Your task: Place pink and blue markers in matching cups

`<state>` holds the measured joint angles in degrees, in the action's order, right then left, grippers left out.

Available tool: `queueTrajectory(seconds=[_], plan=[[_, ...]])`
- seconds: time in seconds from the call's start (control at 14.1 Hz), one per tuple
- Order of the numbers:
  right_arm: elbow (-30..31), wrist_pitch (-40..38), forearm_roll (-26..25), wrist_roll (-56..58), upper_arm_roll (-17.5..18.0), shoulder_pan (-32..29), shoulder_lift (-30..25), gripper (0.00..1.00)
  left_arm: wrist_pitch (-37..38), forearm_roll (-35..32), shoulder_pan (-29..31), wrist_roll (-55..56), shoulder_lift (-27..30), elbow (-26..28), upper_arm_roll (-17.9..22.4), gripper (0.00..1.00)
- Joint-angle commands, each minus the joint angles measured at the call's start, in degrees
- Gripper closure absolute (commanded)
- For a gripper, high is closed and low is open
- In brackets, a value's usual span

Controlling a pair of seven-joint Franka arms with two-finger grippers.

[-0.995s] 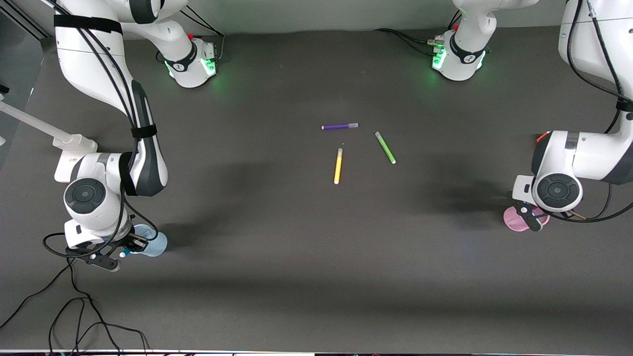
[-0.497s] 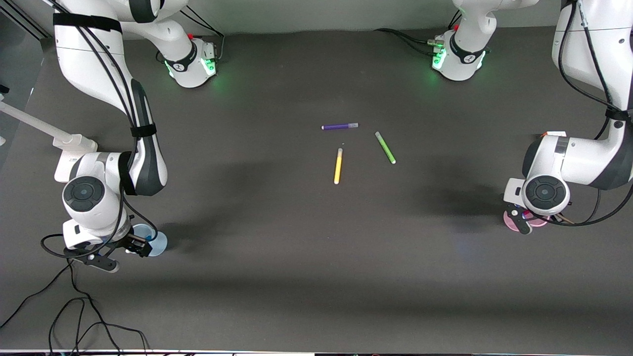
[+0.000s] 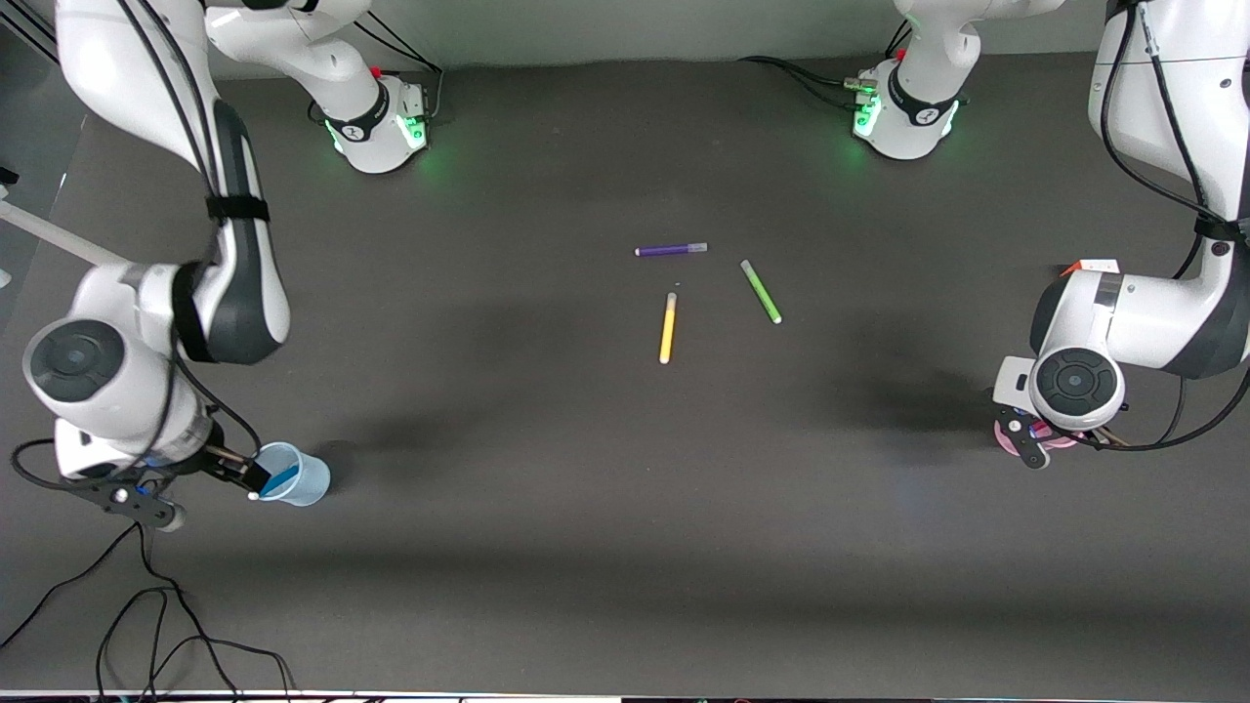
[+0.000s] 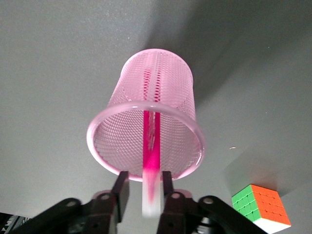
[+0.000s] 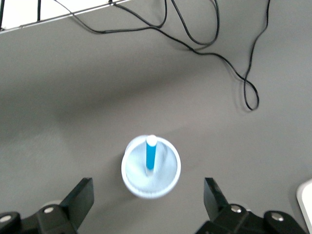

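Note:
The blue marker [image 5: 150, 153] stands in the pale blue cup [image 5: 151, 166], near the right arm's end of the table; the same cup [image 3: 305, 478] shows the marker [image 3: 286, 478] inside it. My right gripper [image 5: 147, 182] hangs over this cup, open wide and holding nothing; in the front view the right gripper [image 3: 244, 478] sits beside the cup's rim. The pink marker [image 4: 150, 146] reaches down into the pink mesh cup [image 4: 146, 105]. Its pale cap is between the fingers of my left gripper [image 4: 144, 176], which are slightly open with a gap on one side. The left gripper [image 3: 1030, 439] covers most of the pink cup [image 3: 1003, 431].
Purple [image 3: 671, 250], green [image 3: 761, 291] and yellow [image 3: 668, 327] markers lie mid-table. A colour cube [image 4: 261, 207] sits on the table beside the pink cup. Cables [image 3: 146, 625] trail near the blue cup, nearer the front camera.
The right gripper opened and let go of the blue marker, which dropped into the blue cup; that arm then drew back. The left gripper lowered over the pink cup and its jaws parted slightly.

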<state>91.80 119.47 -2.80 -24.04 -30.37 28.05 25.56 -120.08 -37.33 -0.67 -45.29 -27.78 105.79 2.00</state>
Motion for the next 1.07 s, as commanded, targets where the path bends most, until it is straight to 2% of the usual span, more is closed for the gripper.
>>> queueTrajectory(seconds=[0.0, 0.21, 0.43, 0.57, 0.64, 0.78, 0.85, 0.92, 0.99], plan=[[0.5, -7.8, 2.2, 7.6, 0.7, 0.3, -6.6, 0.0, 0.0, -0.9, -0.3, 0.0, -0.8, -1.5, 0.3, 0.57], [-2.6, -20.4, 3.6, 14.0, 0.6, 0.2, -11.1, 0.0, 1.4, -0.7, -0.6, -0.1, -0.2, -2.7, 0.3, 0.57], [-4.2, -29.4, 4.8, 16.2, 0.6, 0.3, -15.9, 0.0, 7.9, 1.2, -0.7, -0.8, 2.1, -8.6, -0.8, 0.56], [-3.6, -31.5, 4.8, 18.9, 0.7, 0.4, -18.4, 0.0, 14.4, 7.0, -0.5, -0.8, 5.0, -13.6, -3.0, 0.54], [-3.6, -32.3, 4.8, 21.1, 0.7, 0.4, -19.0, 0.0, 17.3, 11.5, -0.6, -0.8, 6.3, -16.0, -3.1, 0.5], [-3.6, -34.0, 4.9, 25.3, 0.6, 0.4, -19.5, 0.0, 23.5, 21.3, -0.3, -0.5, 7.7, -22.3, -3.0, 0.5], [-3.6, -34.0, 4.9, 25.1, 0.6, 0.4, -19.4, 0.0, 27.3, 24.6, -0.2, -0.2, 7.7, -25.9, -2.9, 0.45], [-4.1, -34.0, 5.4, 24.7, 0.7, 0.5, -19.1, 0.0, 30.7, 25.8, 0.1, -0.2, 7.7, -29.2, -2.8, 0.0], [-4.2, -34.0, 6.5, 24.6, 0.7, 0.5, -19.1, 0.0, 32.4, 27.0, 0.2, 0.2, 7.7, -31.3, -2.9, 0.0]])
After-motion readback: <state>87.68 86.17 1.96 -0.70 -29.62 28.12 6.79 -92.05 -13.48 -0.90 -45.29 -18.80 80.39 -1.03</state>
